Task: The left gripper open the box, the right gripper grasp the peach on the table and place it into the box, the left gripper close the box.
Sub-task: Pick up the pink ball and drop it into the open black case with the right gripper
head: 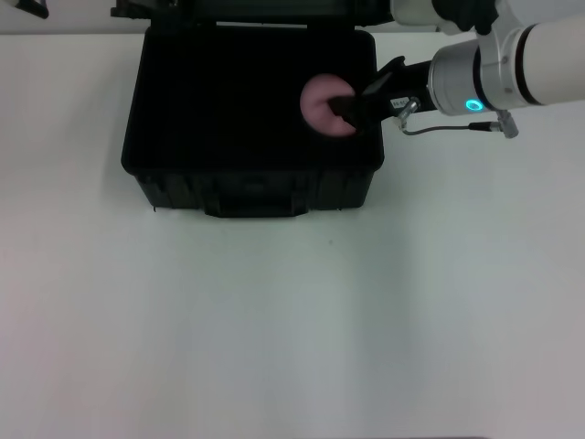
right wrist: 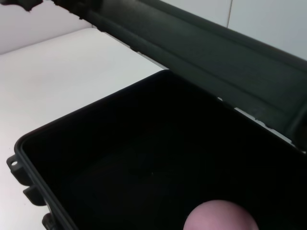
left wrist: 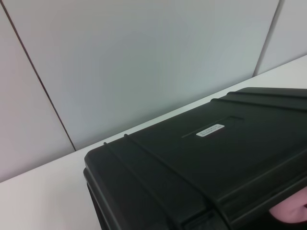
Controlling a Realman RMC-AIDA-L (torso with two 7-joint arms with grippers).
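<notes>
**Clerk:** Peach [head: 320,102] is the item in question, so let me list everything by size. Table [head: 292,320]: plain white, lying flat and filling the head view.

**Checker:** Next entry?

**Clerk:** Box [head: 251,174]: black ribbed case, sitting at about twelve o'clock from the table's centre, front handle facing six o'clock. Its lid [left wrist: 206,158] is standing open at the far edge; the left wrist view is showing the lid's outer face with a small white label [left wrist: 210,130].

**Checker:** And the arms?

**Checker:** Right first.

**Clerk:** Right gripper [head: 352,108]: reaching in from three o'clock over the box's right wall, blue-cyan ring [head: 473,105] glowing on its wrist. Its fingers are shut against the peach, not around it.

**Checker:** Where is the peach sitting?

**Clerk:** Inside the box's opening, toward two o'clock of the cavity, near the right wall. Whether it is touching the floor, I cannot tell. The right wrist view is showing its pink top against the dark interior.

**Checker:** Left gripper?

**Clerk:** Left gripper [head: 32,9]: at the far edge, around eleven o'clock, near the box's lid. Its fingers' state I cannot tell.
</notes>
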